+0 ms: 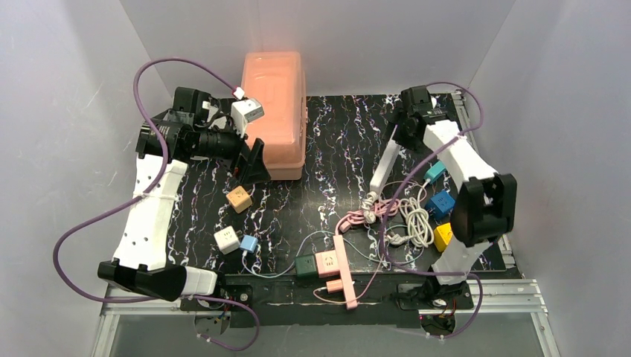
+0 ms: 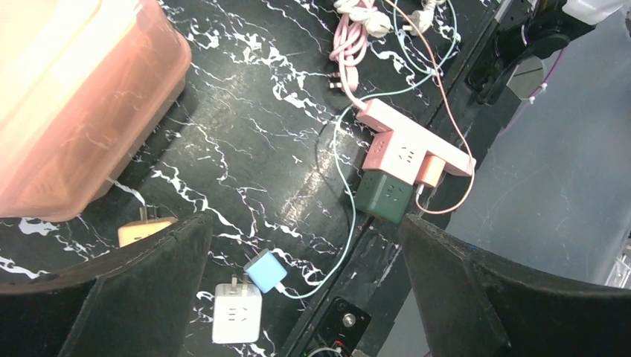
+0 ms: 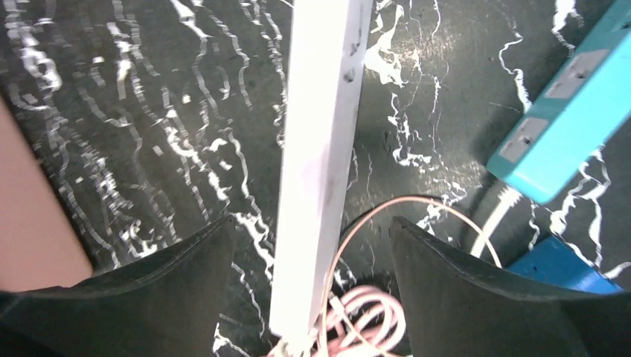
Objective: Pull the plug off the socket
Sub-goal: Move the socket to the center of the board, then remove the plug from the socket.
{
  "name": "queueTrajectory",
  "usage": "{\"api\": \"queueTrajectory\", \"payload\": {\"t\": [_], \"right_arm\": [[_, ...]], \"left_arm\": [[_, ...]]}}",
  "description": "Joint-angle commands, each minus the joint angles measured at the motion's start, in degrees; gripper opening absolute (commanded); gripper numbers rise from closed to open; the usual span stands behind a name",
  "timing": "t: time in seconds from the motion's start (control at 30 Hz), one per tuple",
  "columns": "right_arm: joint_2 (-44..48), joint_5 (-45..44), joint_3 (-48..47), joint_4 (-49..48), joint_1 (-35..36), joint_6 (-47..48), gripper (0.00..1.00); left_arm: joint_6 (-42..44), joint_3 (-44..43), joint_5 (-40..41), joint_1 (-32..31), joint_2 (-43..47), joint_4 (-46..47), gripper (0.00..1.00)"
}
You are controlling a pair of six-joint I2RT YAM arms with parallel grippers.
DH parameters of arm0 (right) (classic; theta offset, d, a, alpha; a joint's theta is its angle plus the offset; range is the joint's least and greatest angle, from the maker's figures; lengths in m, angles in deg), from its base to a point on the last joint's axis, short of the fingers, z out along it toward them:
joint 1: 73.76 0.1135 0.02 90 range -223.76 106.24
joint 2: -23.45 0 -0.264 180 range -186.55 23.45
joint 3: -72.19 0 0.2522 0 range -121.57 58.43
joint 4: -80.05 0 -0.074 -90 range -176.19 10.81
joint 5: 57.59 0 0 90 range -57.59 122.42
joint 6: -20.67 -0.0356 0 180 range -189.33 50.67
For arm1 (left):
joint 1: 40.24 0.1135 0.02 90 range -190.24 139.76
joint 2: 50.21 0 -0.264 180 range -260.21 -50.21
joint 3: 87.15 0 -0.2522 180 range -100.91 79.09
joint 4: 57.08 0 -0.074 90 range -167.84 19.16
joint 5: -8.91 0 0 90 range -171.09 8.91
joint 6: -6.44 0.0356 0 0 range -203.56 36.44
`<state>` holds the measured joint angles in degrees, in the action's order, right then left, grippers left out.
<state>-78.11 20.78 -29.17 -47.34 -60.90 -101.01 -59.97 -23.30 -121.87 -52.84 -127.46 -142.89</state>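
Note:
A pink power strip (image 1: 347,281) lies at the table's front edge, with a pink cube socket (image 1: 327,262), a green cube (image 1: 306,265) and a small peach plug (image 1: 335,285) plugged in on it. The left wrist view shows the strip (image 2: 446,149), the pink cube (image 2: 394,158), the green cube (image 2: 384,196) and the peach plug (image 2: 429,169). My left gripper (image 1: 253,162) (image 2: 303,223) is open and empty, high above the table beside the bin, far from the strip. My right gripper (image 1: 398,135) (image 3: 312,220) is open at the back, its fingers on either side of a white power strip (image 3: 320,134).
A salmon plastic bin (image 1: 275,111) stands at the back left. A tan cube (image 1: 239,198), a white adapter (image 1: 227,239) and a light blue charger (image 1: 248,243) lie at the left. A teal strip (image 1: 435,171), a blue cube (image 1: 440,203), a yellow cube (image 1: 443,236) and coiled cables (image 1: 417,222) lie at the right.

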Motion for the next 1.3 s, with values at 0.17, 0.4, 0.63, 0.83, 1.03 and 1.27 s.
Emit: {"api": "queueTrajectory", "payload": {"t": [0.17,0.4,0.63,0.83,1.03,1.27], "right_arm": [[24.9,-16.6,8.6,7.4,19.4,1.3,0.86],[35.7,-14.2,16.8,13.5,35.2,-7.5,0.88],[34.5,-15.0,28.3,13.1,57.5,-24.4,0.89],[28.6,-17.2,31.3,11.3,68.0,-31.1,0.84],[25.8,-17.6,33.9,7.6,72.0,-33.4,0.77],[26.6,-16.1,39.5,-0.4,72.7,-32.9,0.66]], "left_arm": [[2.5,5.6,-3.0,0.1,3.6,-1.7,0.98],[4.3,14.1,0.6,-4.9,7.2,0.1,0.98],[3.7,19.2,9.9,-9.9,9.9,4.4,0.98],[5.1,15.9,11.5,-9.9,8.4,1.0,0.98],[4.3,15.3,14.8,-9.9,8.4,0.6,0.98],[-1.1,14.7,18.7,-9.9,7.2,1.2,0.98]]}}
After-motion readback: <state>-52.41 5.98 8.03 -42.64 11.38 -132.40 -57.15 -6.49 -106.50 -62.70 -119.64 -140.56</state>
